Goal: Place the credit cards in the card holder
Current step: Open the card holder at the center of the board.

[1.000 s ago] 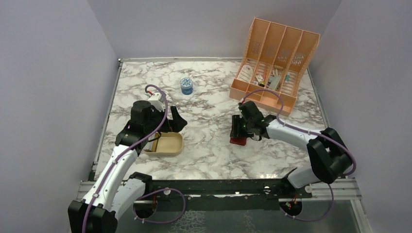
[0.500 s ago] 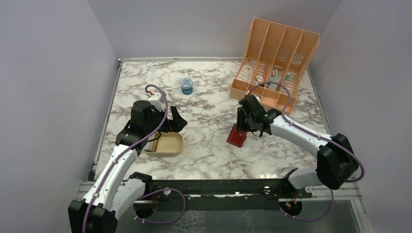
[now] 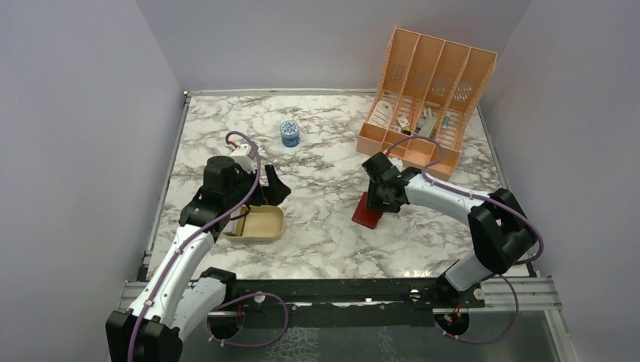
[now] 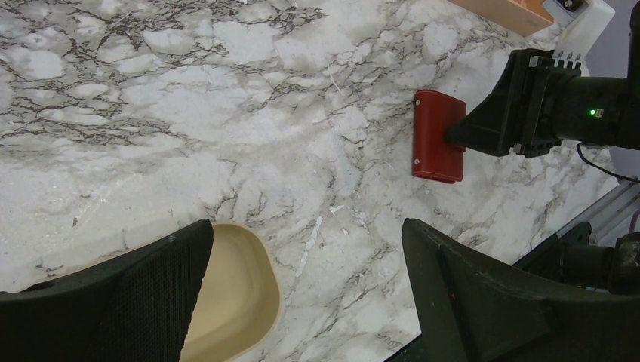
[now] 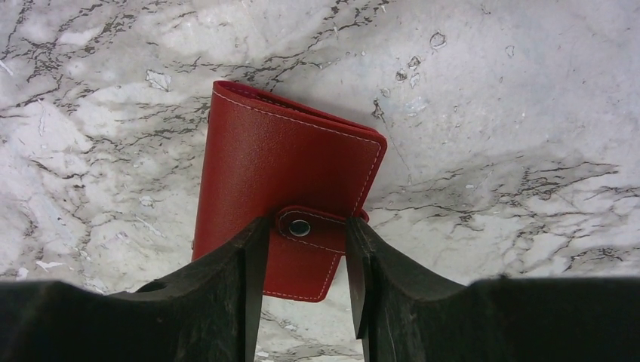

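The card holder is a dark red closed case with a snap strap, lying on the marble right of centre; it also shows in the left wrist view. My right gripper is at its far end. In the right wrist view the two fingertips are on either side of the snap strap, and the gripper is still closing on the card holder. My left gripper hangs wide open over the right end of a tan tray, holding nothing. The credit cards are out of view.
The tan tray sits at the left, partly under the left arm. A peach slotted organizer with small items stands at the back right, just behind the right arm. A small blue-and-white jar stands at the back centre.
The right gripper's jaws narrowed onto the card holder while its wrist turned and drew back; the holder now shows left of the gripper. The left arm has not moved.
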